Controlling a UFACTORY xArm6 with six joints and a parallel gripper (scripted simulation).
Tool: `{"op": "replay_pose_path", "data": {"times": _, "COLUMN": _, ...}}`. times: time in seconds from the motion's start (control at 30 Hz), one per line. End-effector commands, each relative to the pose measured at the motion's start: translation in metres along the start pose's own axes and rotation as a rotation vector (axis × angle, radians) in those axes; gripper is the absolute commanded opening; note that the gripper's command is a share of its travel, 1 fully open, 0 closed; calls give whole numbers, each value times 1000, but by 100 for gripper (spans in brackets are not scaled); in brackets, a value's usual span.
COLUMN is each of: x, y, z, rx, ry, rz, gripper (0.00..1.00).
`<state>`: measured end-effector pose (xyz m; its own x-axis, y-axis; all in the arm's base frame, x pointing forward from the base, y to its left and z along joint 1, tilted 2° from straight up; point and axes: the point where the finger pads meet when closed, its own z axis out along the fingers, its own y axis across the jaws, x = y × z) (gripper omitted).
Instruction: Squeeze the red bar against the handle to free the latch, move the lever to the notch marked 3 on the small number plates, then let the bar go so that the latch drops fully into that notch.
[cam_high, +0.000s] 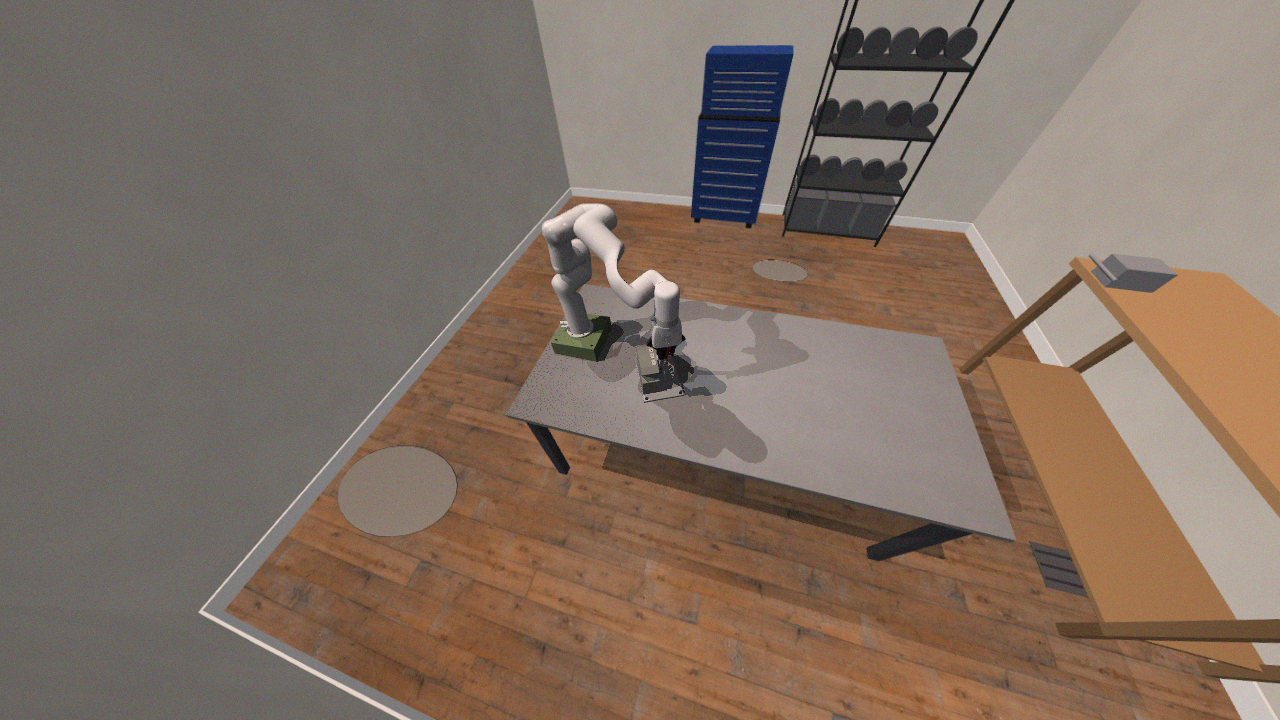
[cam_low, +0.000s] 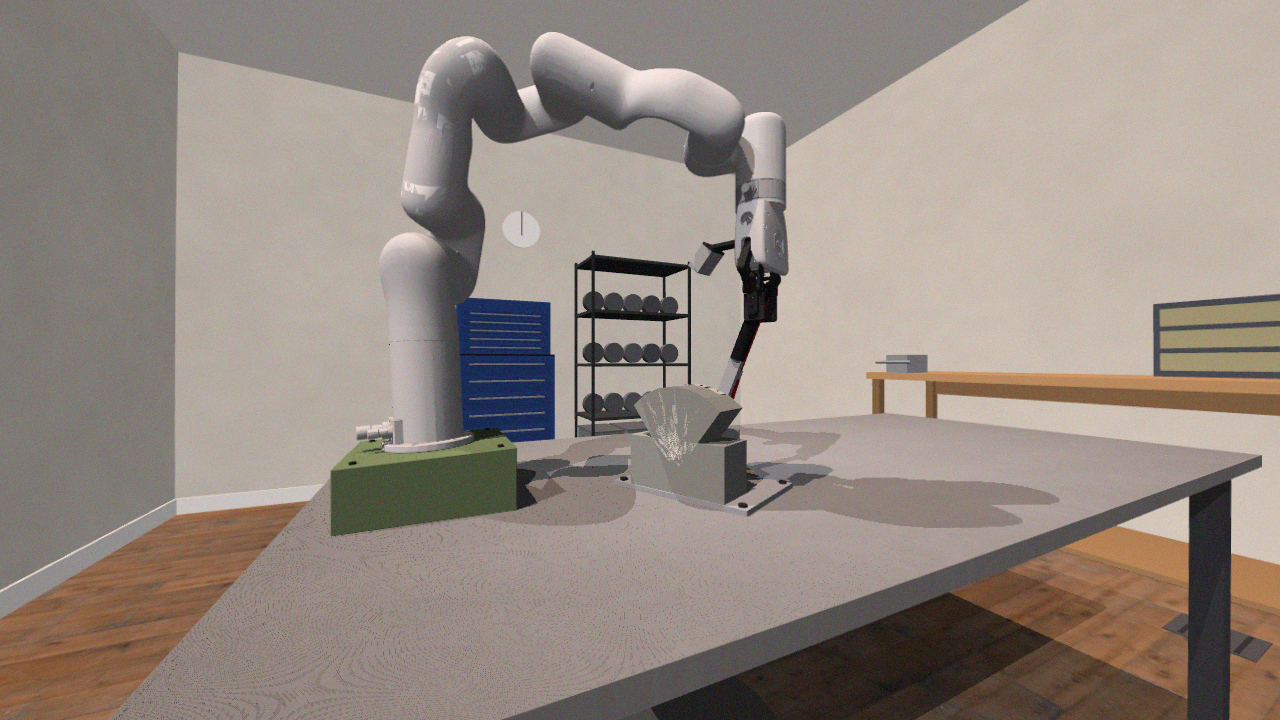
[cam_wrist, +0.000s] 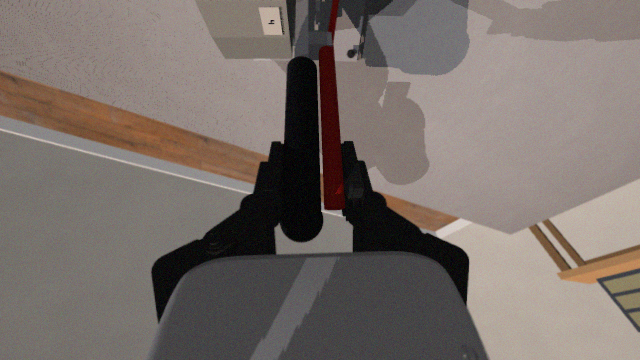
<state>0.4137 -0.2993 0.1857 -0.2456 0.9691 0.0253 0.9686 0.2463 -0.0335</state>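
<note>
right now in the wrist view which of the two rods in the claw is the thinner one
The red bar, on the right. It is slimmer and flat-ended, pressed against the thicker black handle with its rounded end; the claw is shut on both.

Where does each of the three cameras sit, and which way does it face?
Top: high in a room corner, looking down at the table; the whole arm shows.
Exterior: low at the table's edge, facing the arm's green base and the lever unit.
Wrist: behind the claw, looking along the black handle and red bar it squeezes; only fingers show.
Shared: top and exterior both show the blue cabinet.
</note>
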Motion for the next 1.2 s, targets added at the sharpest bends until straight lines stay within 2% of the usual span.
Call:
{"op": "replay_pose_path", "data": {"times": 0.0, "x": 2, "y": 0, "z": -1, "rx": -1, "ry": 0, "rz": -1, "gripper": 0}}
{"op": "replay_pose_path", "data": {"times": 0.3, "x": 11, "y": 0, "z": -5, "rx": -1, "ry": 0, "rz": -1, "gripper": 0}}
{"op": "replay_pose_path", "data": {"times": 1.17, "x": 59, "y": 0, "z": -17, "rx": -1, "ry": 0, "rz": -1, "gripper": 0}}
